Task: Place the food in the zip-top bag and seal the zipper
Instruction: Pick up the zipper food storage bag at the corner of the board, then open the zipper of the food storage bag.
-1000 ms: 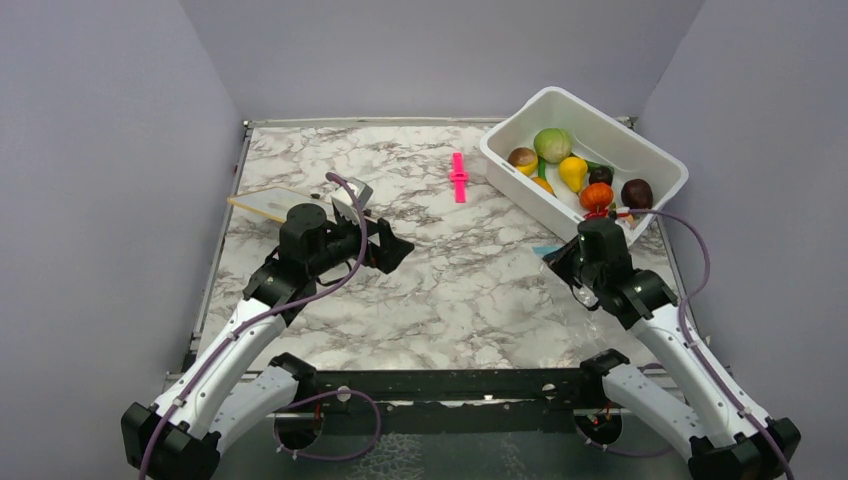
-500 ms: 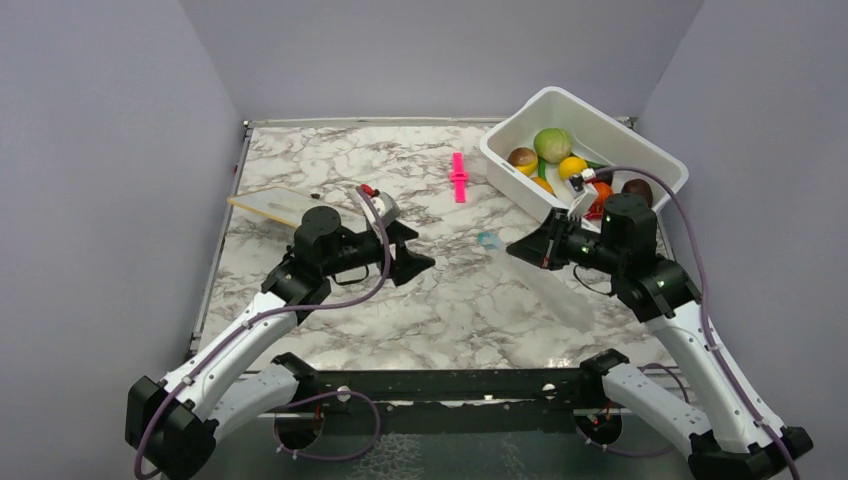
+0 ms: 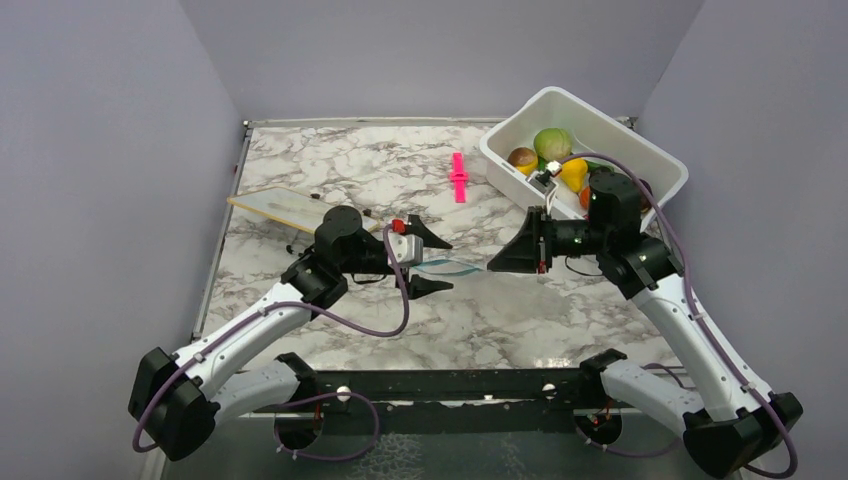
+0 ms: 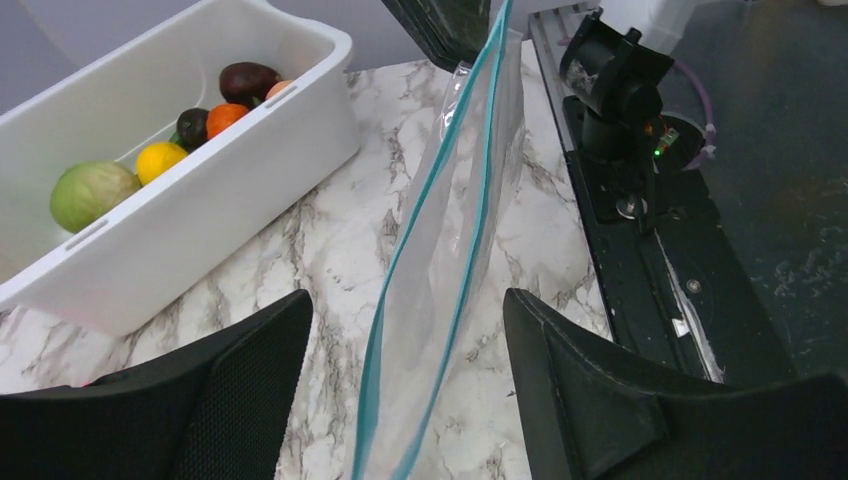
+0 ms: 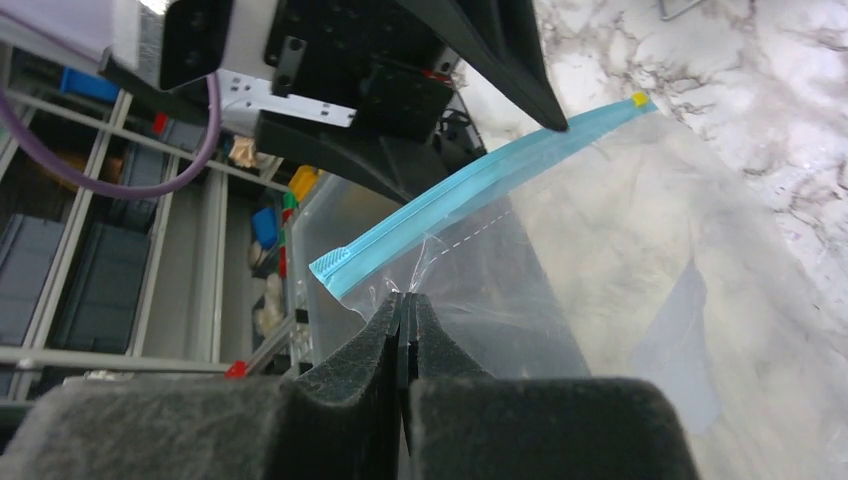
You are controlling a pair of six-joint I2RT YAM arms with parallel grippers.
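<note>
The zip-top bag (image 4: 440, 250) is a thin, clear film, glossy and faintly creased, so the marble shows straight through it. It is held up on edge between the two grippers. The zipper (image 5: 480, 185) is a flat light blue band along the bag's upper edge, with a small yellow tab at its far end. From the left wrist it reads as two teal lines running toward the camera, and whether the mouth is parted I cannot tell.

The right gripper (image 5: 405, 310) has its black, matte fingers pressed together on the film just under the near end of the band. From that pinch the bag stretches away toward the left gripper (image 4: 405, 310). The broad, wedge-shaped fingers of that gripper stand well apart, one on each side of the bag. No contact with the plastic shows.

The food lies in a white tub (image 4: 250, 170) of smooth plastic with rounded corners. The tub is ahead of the left gripper, off to the side of one finger, and just behind the right gripper's wrist. In it sit a round green ball (image 4: 93, 195), a yellow piece (image 4: 160, 160), an orange piece (image 4: 225, 115) and a dark brown oval (image 4: 248, 78).

Beyond both grippers a bright pink clip (image 3: 458, 177) lies on the grey-veined marble table (image 3: 380, 160), and a flat pale board (image 3: 275, 205) rests behind the left arm
</note>
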